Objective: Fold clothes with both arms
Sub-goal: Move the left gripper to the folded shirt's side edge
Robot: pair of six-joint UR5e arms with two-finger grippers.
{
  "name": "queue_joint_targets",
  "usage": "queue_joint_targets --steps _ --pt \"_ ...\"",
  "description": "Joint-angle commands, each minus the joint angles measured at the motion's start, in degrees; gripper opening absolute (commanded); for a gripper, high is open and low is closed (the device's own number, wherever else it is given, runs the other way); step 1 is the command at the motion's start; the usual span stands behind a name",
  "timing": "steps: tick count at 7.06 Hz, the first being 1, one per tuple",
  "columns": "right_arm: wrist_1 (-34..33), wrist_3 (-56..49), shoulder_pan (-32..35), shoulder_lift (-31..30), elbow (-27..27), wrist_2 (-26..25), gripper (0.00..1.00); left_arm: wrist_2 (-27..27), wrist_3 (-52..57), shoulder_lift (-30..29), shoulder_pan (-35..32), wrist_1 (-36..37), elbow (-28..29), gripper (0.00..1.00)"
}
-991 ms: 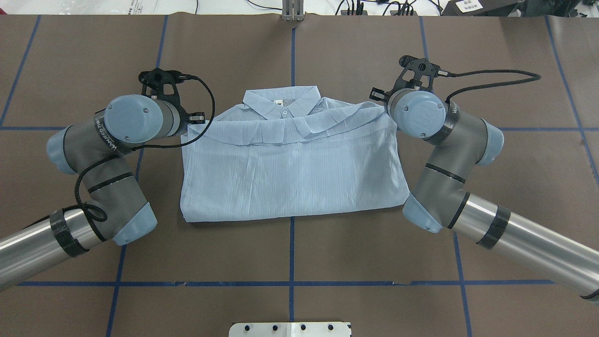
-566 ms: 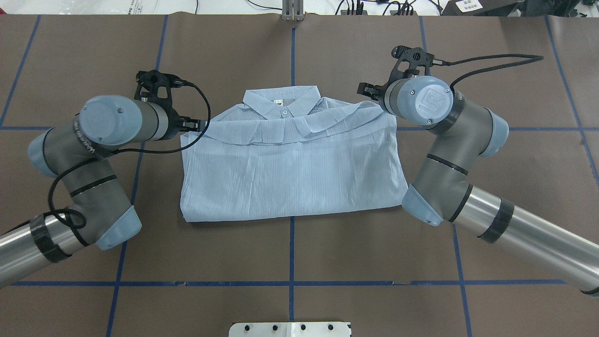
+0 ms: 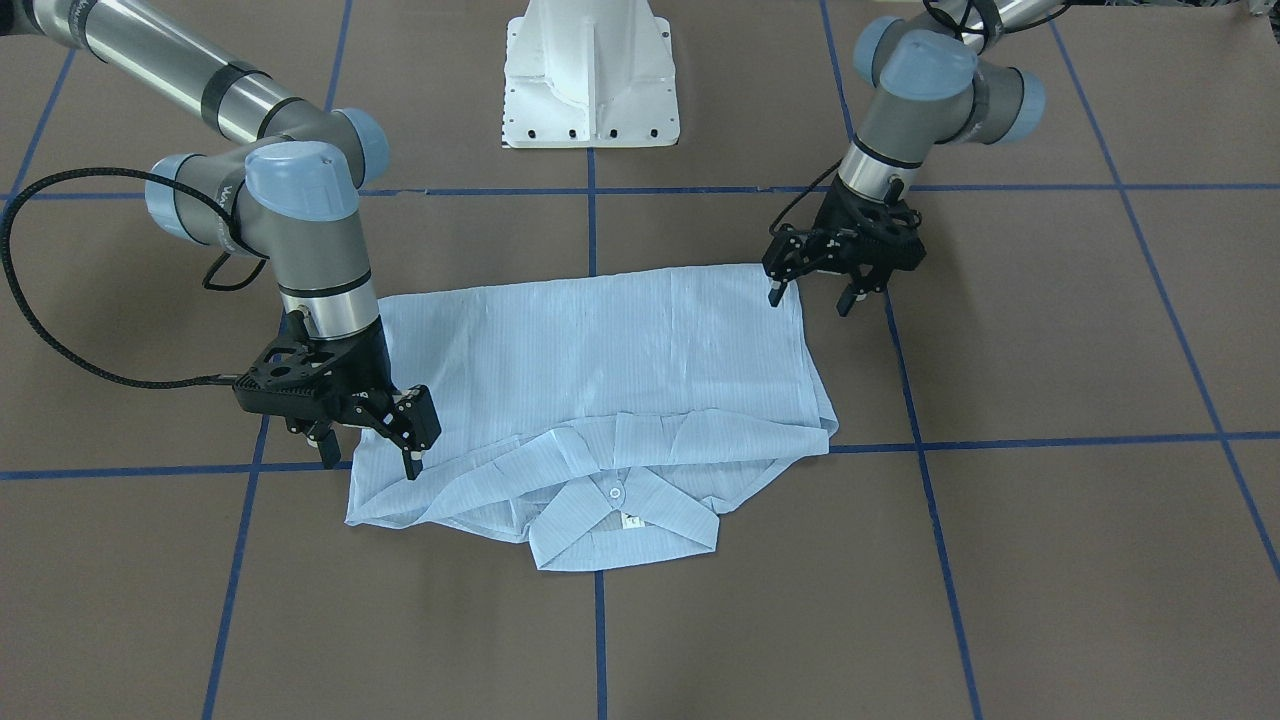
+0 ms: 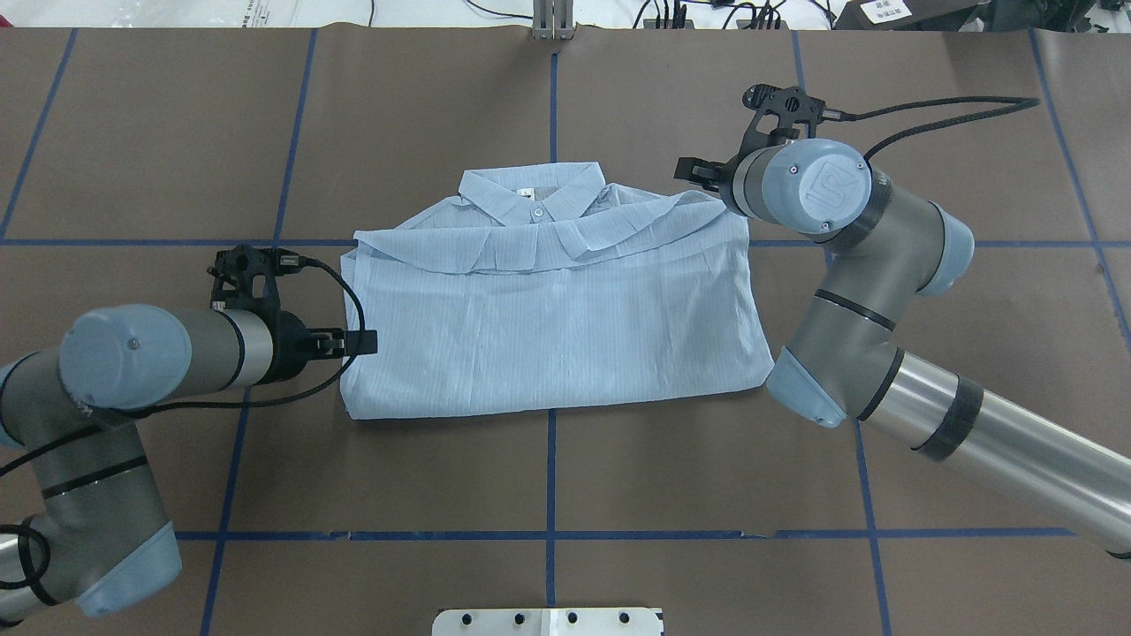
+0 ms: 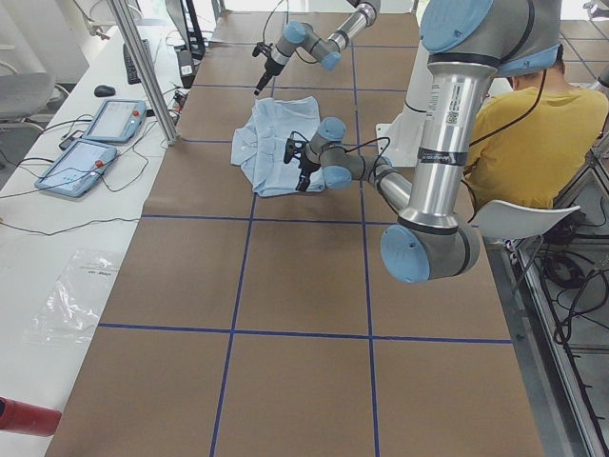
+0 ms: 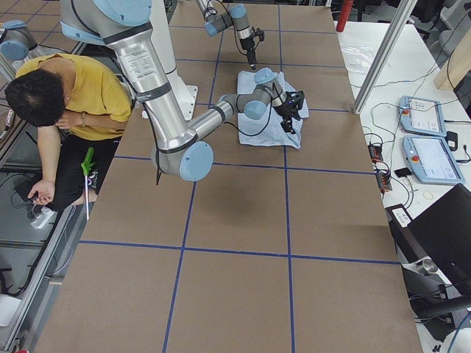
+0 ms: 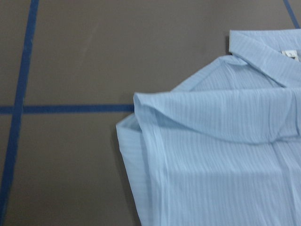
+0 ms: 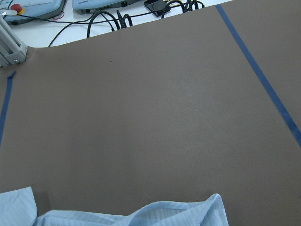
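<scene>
Both claws are open and hold nothing. On the left claw (image 3: pixel 812 292) the two black fingers (image 3: pixel 775 290) point down with a wide gap between them. One hangs at the corner of the shirt (image 3: pixel 620 370) on the side near the robot, and the other hangs over the bare counter (image 3: pixel 1050 340) just beside the cloth. The finger does not touch the cloth. The right claw (image 3: pixel 368 456) is spread in the same way at the diagonally opposite corner, at the shoulder of the shirt, with one finger over the cloth edge and the other over the counter beside it.

The light blue shirt lies flat in the middle of the counter, folded into a rough rectangle with the sleeves turned in. Its collar (image 3: pixel 620 528) is on the side far from the robot and carries a small pale button (image 3: pixel 615 493). A folded band of cloth runs across just below the collar.

The left arm (image 3: pixel 905 90) and the right arm (image 3: pixel 300 220) are both bent at the elbow, one on each side of the shirt. A black cable (image 3: pixel 40 310) makes a loop from the right wrist. The counter has a brown cover with blue tape lines (image 3: pixel 1000 440) in a grid. The white base (image 3: pixel 590 70) of the robot stands at its near edge. In the side views a person (image 5: pixel 533 133) in a yellow top sits beside the base.
</scene>
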Motion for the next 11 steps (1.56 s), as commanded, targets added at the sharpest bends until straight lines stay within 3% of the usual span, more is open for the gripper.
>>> queue_joint_targets --steps 1,2,4,5,7,8,11 --pt "0.20 0.06 0.00 -0.08 0.09 -0.06 1.00 3.29 -4.39 1.02 4.93 0.03 -0.37 0.83" --pt "0.28 0.06 0.00 -0.08 0.00 -0.15 1.00 3.29 -4.39 1.02 5.29 0.21 0.25 0.70" --pt "0.28 0.06 0.00 -0.17 0.00 -0.24 1.00 3.20 -4.39 0.84 5.38 0.21 0.34 0.70" --pt "0.37 0.06 0.00 -0.17 0.00 -0.33 1.00 3.20 -4.48 0.67 5.38 0.21 0.25 0.56" --pt "0.37 0.06 -0.18 -0.17 -0.09 -0.42 1.00 3.20 -4.48 0.58 6.43 0.12 0.34 0.07" --pt "0.46 0.06 -0.18 -0.17 -0.09 -0.42 1.00 3.29 -4.39 0.58 6.70 0.12 0.17 0.00" --pt "0.46 0.06 -0.62 -0.17 -0.18 -0.50 1.00 3.03 0.32 2.59 4.25 0.47 -1.07 0.00"
